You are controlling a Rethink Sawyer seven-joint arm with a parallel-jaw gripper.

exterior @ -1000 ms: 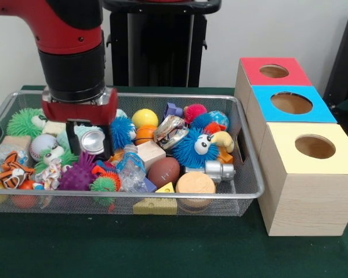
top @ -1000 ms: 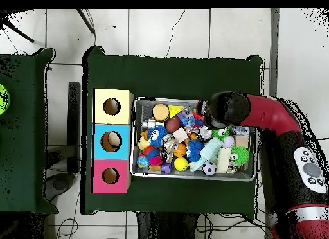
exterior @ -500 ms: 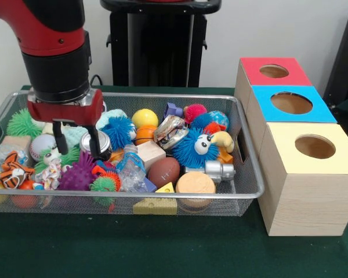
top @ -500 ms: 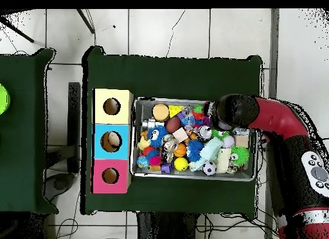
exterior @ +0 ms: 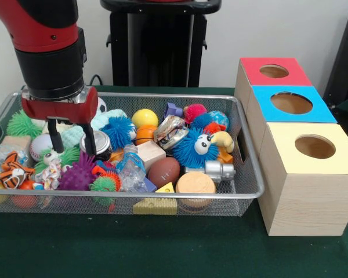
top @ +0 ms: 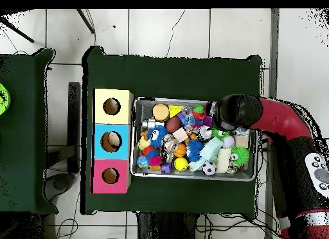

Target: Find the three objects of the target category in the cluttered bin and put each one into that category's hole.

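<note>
A wire mesh bin (exterior: pixel 246 184) holds a heap of toys: spiky balls, wooden blocks, a blue fuzzy creature (exterior: pixel 195 147), a small brown football (exterior: pixel 163 171) and a silver can (exterior: pixel 98 143). My gripper (exterior: pixel 71 143) hangs open over the bin's left part. Its fingers straddle a pale green toy (exterior: pixel 72 136) without gripping anything. The can lies just right of the right finger. In the overhead view the arm's wrist (top: pixel 232 112) covers the gripper at one end of the bin (top: pixel 193 177).
Three wooden boxes with round holes stand in a row beside the bin: red (exterior: pixel 274 71), blue (exterior: pixel 291 103) and yellow (exterior: pixel 315 146). Overhead they are the yellow (top: pixel 112 106), blue (top: pixel 111 141) and red (top: pixel 110 175) boxes. A black stand (exterior: pixel 156 43) rises behind the bin.
The gripper has shifted left in the front view. The silver can, which was between its fingers a second ago, now lies in the bin to its right.
</note>
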